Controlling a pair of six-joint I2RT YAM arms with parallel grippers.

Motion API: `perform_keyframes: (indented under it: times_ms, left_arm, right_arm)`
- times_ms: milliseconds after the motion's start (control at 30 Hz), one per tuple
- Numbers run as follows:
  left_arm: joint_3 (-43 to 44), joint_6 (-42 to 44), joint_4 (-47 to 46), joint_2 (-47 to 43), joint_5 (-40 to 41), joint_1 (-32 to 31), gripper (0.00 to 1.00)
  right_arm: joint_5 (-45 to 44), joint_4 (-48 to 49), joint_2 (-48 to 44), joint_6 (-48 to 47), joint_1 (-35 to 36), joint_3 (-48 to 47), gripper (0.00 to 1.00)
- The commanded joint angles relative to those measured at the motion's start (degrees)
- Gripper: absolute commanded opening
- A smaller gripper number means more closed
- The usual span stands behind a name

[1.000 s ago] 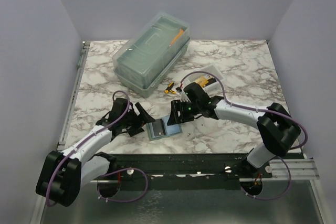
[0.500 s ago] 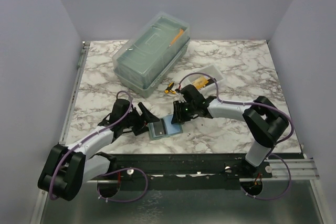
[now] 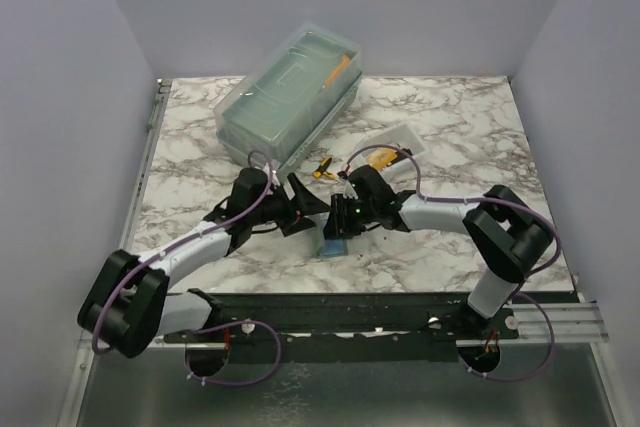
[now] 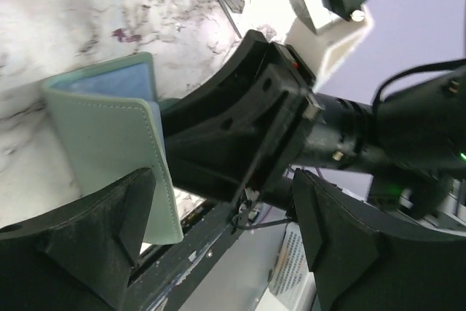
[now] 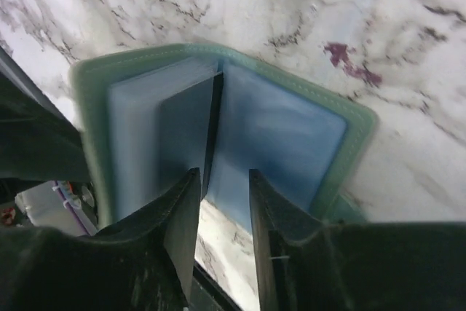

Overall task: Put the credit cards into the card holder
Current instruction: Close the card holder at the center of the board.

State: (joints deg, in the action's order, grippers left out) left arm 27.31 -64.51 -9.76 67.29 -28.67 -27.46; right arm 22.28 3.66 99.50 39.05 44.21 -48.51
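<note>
Left pincer now closer beside card holder, spread wide; right pincer narrow around half-hidden black card, grip unclear.

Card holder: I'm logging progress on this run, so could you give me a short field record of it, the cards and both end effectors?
card holder: open, clear pockets showing
black card: standing on edge at the fold, between the two pocket panels; how far into a pocket cannot be told
right end effector: jaws part open, straddling the black card
left end effector: jaws wide open, close beside the holder's cover; contact cannot be told
gold card: in the white tray, not yet loaded
</note>
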Motion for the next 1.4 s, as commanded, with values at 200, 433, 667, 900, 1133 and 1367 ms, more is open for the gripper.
perform_keyframes:
  times_ms: [200, 433, 667, 900, 1133, 1367]
  left_arm:
    - [10.64, 2.02, -7.49, 14.94, -0.71, -5.85, 0.87]
    - [11.41, 3.43, -4.93, 14.77, -2.23, -5.18, 0.87]
    - [16.87, 19.13, 27.11, -1.23, 10.83, -4.00, 0.92]
    - [10.17, 13.05, 38.40, -7.44, 17.31, 2.29, 0.82]
    - [3.64, 8.37, 33.10, -10.36, 18.71, 3.72, 0.48]
    - [2.16, 9.09, 23.70, -3.20, 12.78, 0.67, 0.32]
  right_arm:
    - [-14.53, -20.97, -18.72, -2.37, -3.96, 2.29, 0.54]
    - [-10.78, -17.35, -16.43, -2.47, -3.97, 2.53, 0.55]
    - [-8.26, -15.68, -12.46, -2.49, -3.95, 2.06, 0.56]
    - [-11.44, -17.51, -12.09, -2.33, -3.89, 1.91, 0.46]
    - [-11.50, -16.92, -14.16, -1.91, -3.91, 3.43, 0.16]
    - [-12.18, -16.75, -16.00, -1.44, -3.94, 4.16, 0.11]
